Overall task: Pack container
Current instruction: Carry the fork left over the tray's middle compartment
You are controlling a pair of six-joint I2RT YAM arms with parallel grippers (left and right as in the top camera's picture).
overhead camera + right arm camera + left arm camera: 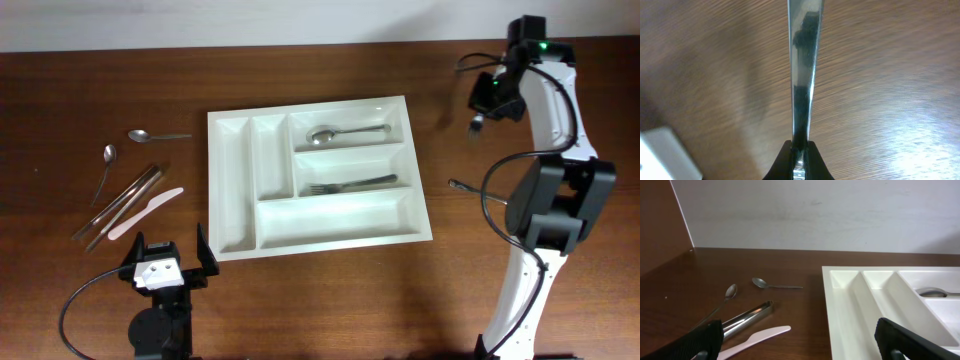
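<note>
Wooden table (100,80) bears the container (330,215), holding a spoon (345,132) and fork (350,184).

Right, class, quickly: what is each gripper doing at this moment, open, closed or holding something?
Left gripper: open, holding nothing.
Right gripper: closed on a metal cutlery handle.

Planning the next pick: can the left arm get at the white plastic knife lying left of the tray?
Probably yes. The left end effector is open and empty, and the flat white plastic knife lies uncovered just ahead of it, though a long metal utensil crowds one side.
</note>
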